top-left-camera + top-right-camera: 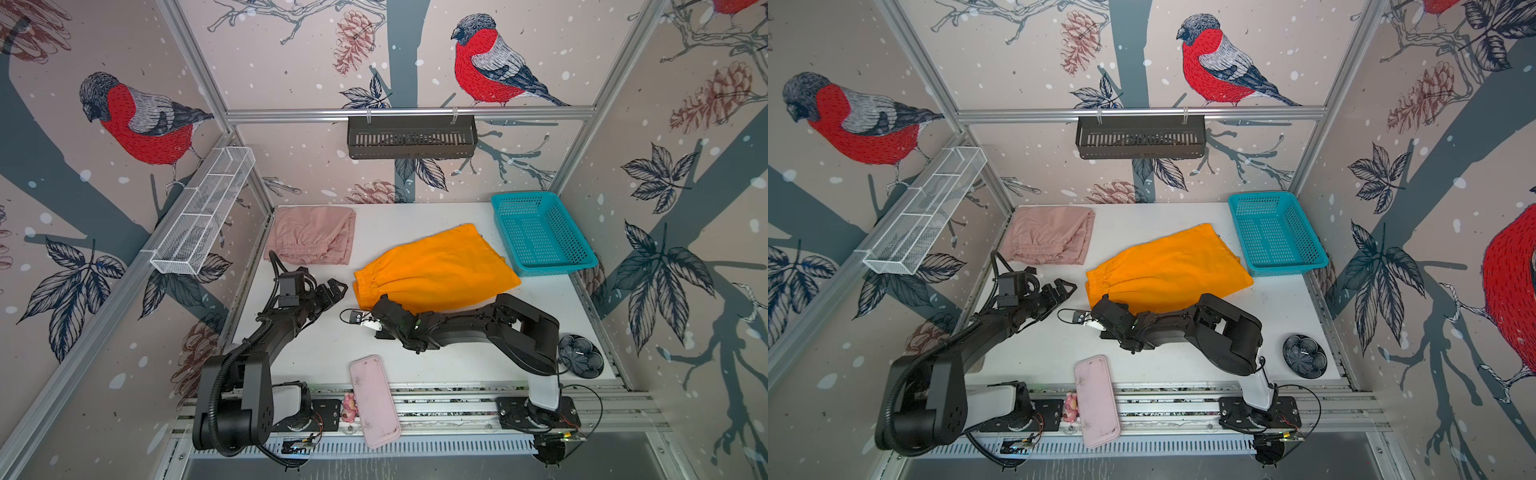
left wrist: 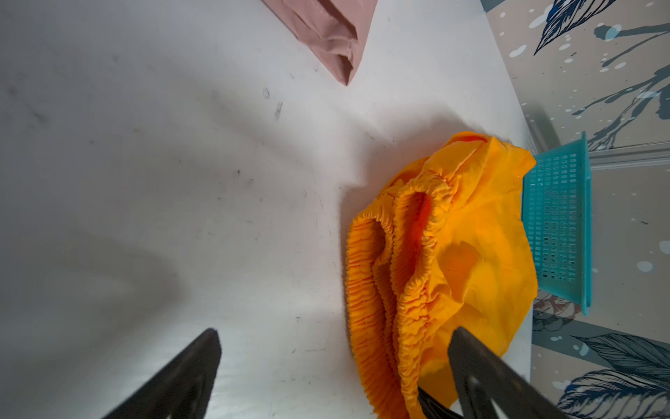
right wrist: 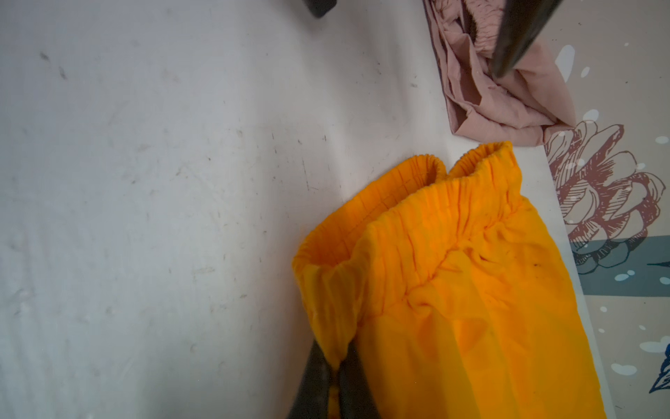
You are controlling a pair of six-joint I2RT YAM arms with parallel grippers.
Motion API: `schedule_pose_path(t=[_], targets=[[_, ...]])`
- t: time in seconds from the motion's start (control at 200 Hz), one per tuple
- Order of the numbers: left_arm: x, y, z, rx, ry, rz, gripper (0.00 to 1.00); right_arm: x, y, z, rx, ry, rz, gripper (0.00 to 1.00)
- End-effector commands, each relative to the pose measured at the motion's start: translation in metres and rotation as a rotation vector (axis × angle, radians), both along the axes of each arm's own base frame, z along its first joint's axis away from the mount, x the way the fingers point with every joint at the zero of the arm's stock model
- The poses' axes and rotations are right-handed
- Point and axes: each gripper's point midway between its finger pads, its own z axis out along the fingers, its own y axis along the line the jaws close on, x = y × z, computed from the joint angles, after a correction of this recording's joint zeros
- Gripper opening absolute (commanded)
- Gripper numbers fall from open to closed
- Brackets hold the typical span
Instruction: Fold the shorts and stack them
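The right gripper (image 3: 335,366) was closed tight on the waistband corner of the orange shorts (image 3: 453,290), presumably so that edge could be lifted over into a fold; the rest was spread on the counter (image 1: 419,214) beyond it. The left gripper (image 1: 337,289) was held wide open and empty near the waistband, likely readied to pinch. The pink shorts (image 1: 311,237), seemingly folded, were laid beyond it.

The orange shorts (image 1: 436,266) are matt, crinkled cloth

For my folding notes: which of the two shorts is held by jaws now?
The orange shorts: the right jaws are shut on their waistband end. The pink shorts lie apart at the back left, not gripped.
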Motion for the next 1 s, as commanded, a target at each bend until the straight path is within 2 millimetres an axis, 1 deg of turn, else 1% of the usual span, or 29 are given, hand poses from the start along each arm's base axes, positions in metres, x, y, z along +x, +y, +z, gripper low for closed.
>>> schedule_pose_path(t=[0.0,0.09,0.135,0.255,0.35,0.545,0.78,0.845,0.905,0.945,0.996], targets=[[0.011,-0.016,0.018,-0.121,-0.098,-0.03,0.98,0.001,0.012,0.018,0.123,0.017,-0.014,0.01],[0.011,-0.024,0.019,-0.168,-0.124,-0.036,0.98,-0.001,0.015,0.02,0.146,0.037,-0.012,0.01],[0.012,-0.031,0.021,-0.187,-0.138,-0.053,0.98,-0.003,0.016,0.02,0.153,0.045,-0.011,0.01],[0.014,-0.048,0.017,-0.215,-0.122,-0.093,0.98,-0.003,0.016,0.02,0.159,0.048,-0.013,0.01],[0.017,-0.053,0.014,-0.233,-0.116,-0.098,0.98,-0.003,0.016,0.02,0.159,0.046,-0.015,0.01],[0.02,-0.066,0.004,-0.249,-0.088,-0.131,0.98,-0.001,0.017,0.029,0.192,0.033,-0.021,0.01],[0.025,-0.077,-0.005,-0.225,-0.081,-0.162,0.98,-0.002,0.025,0.036,0.226,0.036,-0.005,0.01],[0.026,-0.079,-0.006,-0.22,-0.078,-0.176,0.93,-0.003,0.027,0.038,0.232,0.036,-0.001,0.01],[0.027,-0.081,-0.007,-0.207,-0.073,-0.188,0.81,-0.003,0.03,0.039,0.234,0.036,-0.002,0.01],[0.028,-0.081,-0.008,-0.192,-0.065,-0.193,0.69,-0.002,0.031,0.04,0.238,0.035,-0.014,0.01],[0.027,-0.081,-0.008,-0.176,-0.05,-0.201,0.51,-0.002,0.035,0.041,0.233,0.036,-0.013,0.01]])
